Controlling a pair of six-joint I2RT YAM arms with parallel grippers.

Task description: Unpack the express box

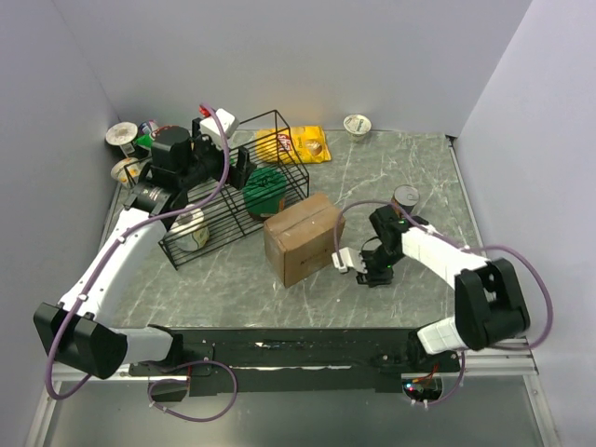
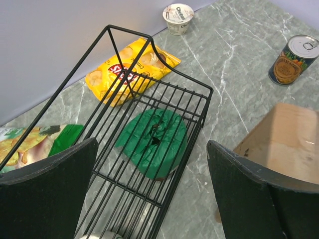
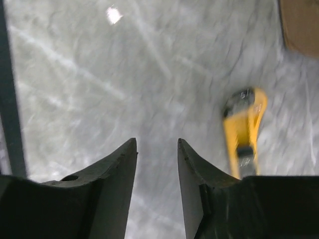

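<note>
The express box (image 1: 300, 237), a brown cardboard carton, stands closed in the middle of the table. Its edge also shows in the left wrist view (image 2: 284, 139) and in the top right corner of the right wrist view (image 3: 301, 25). My right gripper (image 1: 368, 268) hovers low over the bare table just right of the box. Its jaws (image 3: 157, 140) stand a little apart with nothing between them. A yellow utility knife (image 3: 242, 132) lies on the table beside the right finger, blurred. My left gripper (image 1: 244, 172) hangs wide open (image 2: 152, 142) over the black wire basket (image 2: 164, 84).
The basket (image 1: 237, 186) lies left of the box, over a green wrapped item (image 2: 154, 139) and a cup (image 1: 191, 228). A yellow chips bag (image 1: 300, 144), a yogurt cup (image 1: 358, 125) and a tin can (image 1: 406, 197) stand behind. More cups (image 1: 121, 135) crowd the far left corner.
</note>
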